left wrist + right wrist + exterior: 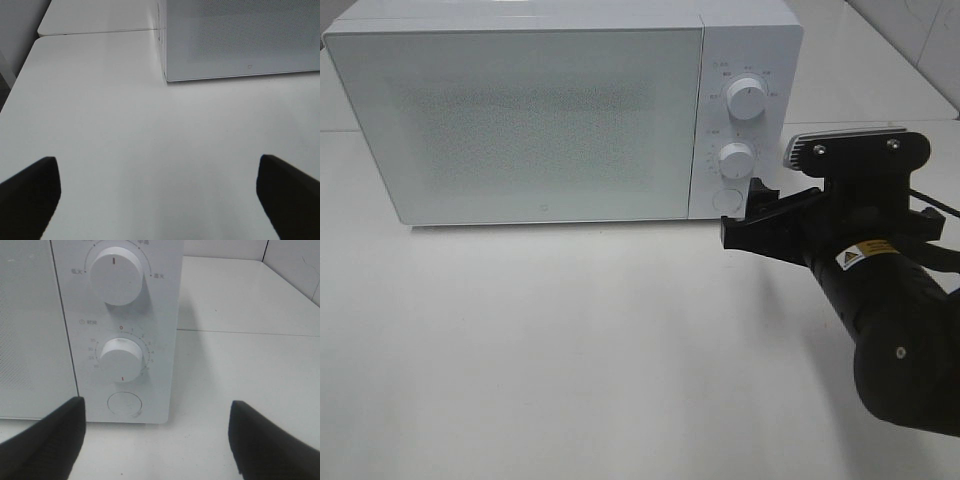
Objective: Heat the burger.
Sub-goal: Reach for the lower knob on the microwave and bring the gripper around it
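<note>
Black fingers [45, 440], arm [890, 310]; perhaps yellowish label [865, 254]

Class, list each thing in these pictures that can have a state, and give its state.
Microwave door: shut.
Upper knob: mark pointing straight up.
Lower knob: mark pointing down, away from 0.
Left hand: open, empty.
Right hand: open, empty.

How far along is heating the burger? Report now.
Done: the white box microwave is shut, with no burger outside it. In hand: the open right gripper faces the round white timer dial, whose mark sits off zero. Remaining, likely: heating, then retrieval; the left gripper hangs open.
</note>
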### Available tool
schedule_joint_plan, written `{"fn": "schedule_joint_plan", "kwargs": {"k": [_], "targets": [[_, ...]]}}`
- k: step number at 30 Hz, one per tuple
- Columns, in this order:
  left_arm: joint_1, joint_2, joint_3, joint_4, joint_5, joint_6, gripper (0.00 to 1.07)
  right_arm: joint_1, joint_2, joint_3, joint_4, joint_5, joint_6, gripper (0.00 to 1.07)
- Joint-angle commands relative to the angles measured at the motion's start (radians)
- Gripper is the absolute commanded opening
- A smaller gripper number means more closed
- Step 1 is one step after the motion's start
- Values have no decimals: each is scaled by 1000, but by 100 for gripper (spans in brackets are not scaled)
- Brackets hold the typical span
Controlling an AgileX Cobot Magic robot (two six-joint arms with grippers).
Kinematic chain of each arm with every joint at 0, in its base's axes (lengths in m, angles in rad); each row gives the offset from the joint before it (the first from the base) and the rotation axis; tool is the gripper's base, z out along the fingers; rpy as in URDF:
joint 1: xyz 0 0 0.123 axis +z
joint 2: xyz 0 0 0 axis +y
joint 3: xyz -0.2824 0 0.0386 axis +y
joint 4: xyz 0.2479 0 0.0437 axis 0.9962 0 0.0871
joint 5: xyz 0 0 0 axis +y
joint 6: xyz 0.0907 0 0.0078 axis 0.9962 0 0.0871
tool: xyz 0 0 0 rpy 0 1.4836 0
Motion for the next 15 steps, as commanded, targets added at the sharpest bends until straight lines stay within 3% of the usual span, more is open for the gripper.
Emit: {"fn": "schedule_joint_plan", "kwargs": {"k": [1, 15], "targets": [[5, -23, 2, -2, -8, -2, 100, 8, 8, -19, 15, -80, -10, 76], [5, -23, 2, -2, -8, -2, 100, 10, 119, -137, 18, -92, -27, 76]]}}
